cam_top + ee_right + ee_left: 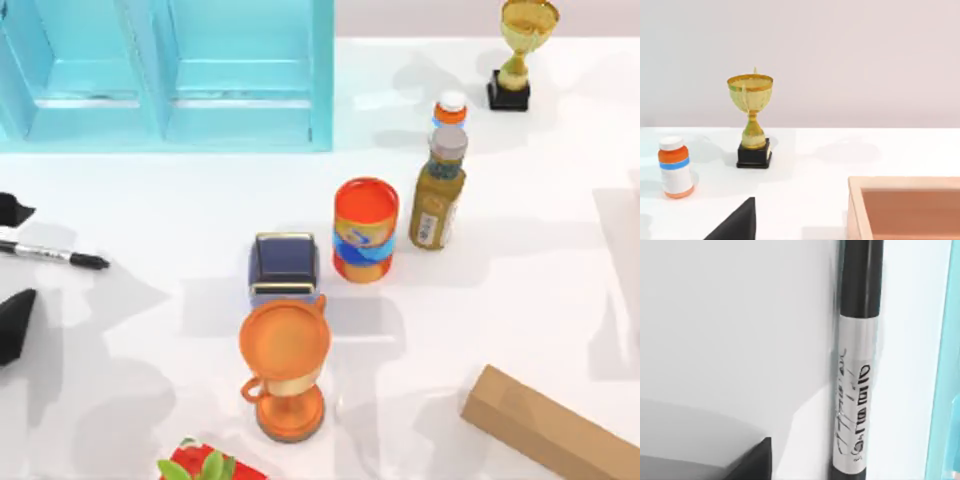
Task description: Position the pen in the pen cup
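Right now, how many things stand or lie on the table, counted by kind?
Trophies: 2, orange, gold
Bottles: 2, tall, small
Can: 1
Pen cup: 1
Pen: 1
Cardboard box: 1
Blue cabinet: 1
Red, leafy object: 1
Total: 10

Glossy plastic pen [856,390], smooth white table [520,300], shiny gold trophy [753,120]

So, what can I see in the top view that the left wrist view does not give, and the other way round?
Top view alone: the pen cup standing mid-table, the orange-red can beside it, the orange trophy cup in front, and the open left gripper at the table's left edge with its fingers on either side of the pen. Left wrist view alone: the black lettering on the pen's silvery barrel, seen close. Both share the pen, lying flat on the white table.
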`<move>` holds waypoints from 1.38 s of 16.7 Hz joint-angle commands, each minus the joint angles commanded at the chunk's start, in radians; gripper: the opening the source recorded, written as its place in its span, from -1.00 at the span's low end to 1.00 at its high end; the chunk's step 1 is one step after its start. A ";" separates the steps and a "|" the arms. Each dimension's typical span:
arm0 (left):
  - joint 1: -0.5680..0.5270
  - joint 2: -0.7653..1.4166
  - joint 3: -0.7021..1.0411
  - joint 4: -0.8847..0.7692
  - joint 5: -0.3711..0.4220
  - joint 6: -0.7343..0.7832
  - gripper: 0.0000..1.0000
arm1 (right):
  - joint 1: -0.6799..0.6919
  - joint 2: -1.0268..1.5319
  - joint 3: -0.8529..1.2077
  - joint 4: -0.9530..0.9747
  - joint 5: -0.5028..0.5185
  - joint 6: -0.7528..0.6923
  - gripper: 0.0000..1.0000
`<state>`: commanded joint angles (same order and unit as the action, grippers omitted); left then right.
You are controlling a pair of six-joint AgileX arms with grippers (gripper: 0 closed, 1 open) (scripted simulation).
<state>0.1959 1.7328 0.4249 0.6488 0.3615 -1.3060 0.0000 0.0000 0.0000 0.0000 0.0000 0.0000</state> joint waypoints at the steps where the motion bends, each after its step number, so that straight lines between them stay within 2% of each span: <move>1: -0.012 0.048 0.024 0.025 -0.009 -0.008 1.00 | 0.000 0.000 0.000 0.000 0.000 0.000 1.00; 7: -0.072 0.296 0.138 0.172 -0.054 -0.044 1.00 | 0.000 0.000 0.000 0.000 0.000 0.000 1.00; 13: -0.081 0.332 0.152 0.196 -0.060 -0.049 1.00 | 0.000 0.000 0.000 0.000 0.000 0.000 1.00; 23: -0.081 0.332 0.152 0.196 -0.060 -0.049 -0.51 | 0.000 0.000 0.000 0.000 0.000 0.000 1.00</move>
<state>0.1152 2.0649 0.5769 0.8444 0.3017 -1.3555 0.0000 0.0000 0.0000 0.0000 0.0000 0.0000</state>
